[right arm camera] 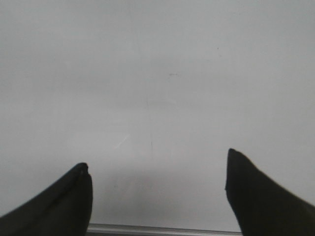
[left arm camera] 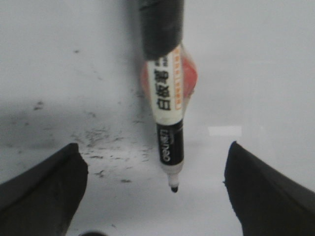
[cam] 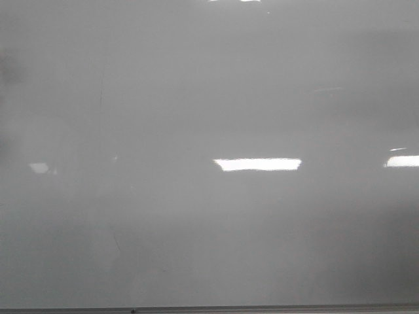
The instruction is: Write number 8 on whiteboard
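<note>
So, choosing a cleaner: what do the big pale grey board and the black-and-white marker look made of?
The pale grey whiteboard looks glossy coated, mirroring bright light bars. The black-and-white marker looks like smooth plastic with a printed label, probably a felt tip.

— Left gripper?
— Fingers spread wide, a marker fixed between them, tip forward.
— And the right gripper?
— Fingers just as far apart, nothing between them.

Whiteboard fills the front view, frame strip along its near edge. In the left wrist view, a marker sits between the two fingers, tip close to the board, scattered specks beside it.
</note>
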Tool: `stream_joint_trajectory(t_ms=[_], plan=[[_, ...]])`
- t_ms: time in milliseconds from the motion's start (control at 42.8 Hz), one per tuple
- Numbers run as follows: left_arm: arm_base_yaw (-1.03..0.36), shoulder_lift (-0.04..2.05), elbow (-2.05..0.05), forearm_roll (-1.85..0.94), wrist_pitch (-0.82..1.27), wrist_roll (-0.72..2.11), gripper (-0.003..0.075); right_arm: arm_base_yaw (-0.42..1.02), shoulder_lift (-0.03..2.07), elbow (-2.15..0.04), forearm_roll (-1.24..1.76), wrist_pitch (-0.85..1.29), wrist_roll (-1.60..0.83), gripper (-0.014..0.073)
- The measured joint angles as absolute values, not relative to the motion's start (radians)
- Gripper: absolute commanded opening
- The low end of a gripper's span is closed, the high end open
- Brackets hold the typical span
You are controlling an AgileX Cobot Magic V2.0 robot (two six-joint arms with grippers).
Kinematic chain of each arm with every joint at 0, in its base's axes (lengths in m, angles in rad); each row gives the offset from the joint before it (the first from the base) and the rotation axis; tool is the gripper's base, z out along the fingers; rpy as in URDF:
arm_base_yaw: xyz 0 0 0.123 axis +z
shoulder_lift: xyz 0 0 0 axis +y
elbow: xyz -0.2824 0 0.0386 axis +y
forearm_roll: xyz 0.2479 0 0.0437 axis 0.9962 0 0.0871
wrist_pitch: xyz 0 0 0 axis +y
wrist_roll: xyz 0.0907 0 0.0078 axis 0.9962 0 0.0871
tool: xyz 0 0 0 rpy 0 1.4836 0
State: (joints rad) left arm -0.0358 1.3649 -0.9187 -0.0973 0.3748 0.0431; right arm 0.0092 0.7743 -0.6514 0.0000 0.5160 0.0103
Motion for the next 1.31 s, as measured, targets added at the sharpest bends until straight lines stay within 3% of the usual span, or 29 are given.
stream_joint_trajectory(t_ms=[280, 630, 864, 1097, 1307], plan=[[-0.04, 1.466, -0.927, -0.097, 0.284, 0.043, 0.0533, 0.009, 0.774, -0.651, 0.0, 0.514, 0.01, 0.058], [-0.04, 1.473, -0.927, -0.1, 0.269, 0.041, 0.0148, 0.009, 0.774, -0.651, 0.0, 0.512, 0.01, 0.058], [-0.065, 1.461, -0.928, -0.1, 0.287, 0.041, -0.0022, 0.009, 0.774, -0.651, 0.0, 0.51, 0.01, 0.058], [-0.085, 1.345, -0.928, -0.09, 0.393, 0.041, -0.0021, 0.009, 0.762, -0.697, 0.0, 0.56, 0.01, 0.058], [-0.085, 1.186, -0.942, -0.08, 0.617, 0.179, -0.0021, 0.009, 0.752, -0.807, 0.0, 0.775, 0.01, 0.058]])
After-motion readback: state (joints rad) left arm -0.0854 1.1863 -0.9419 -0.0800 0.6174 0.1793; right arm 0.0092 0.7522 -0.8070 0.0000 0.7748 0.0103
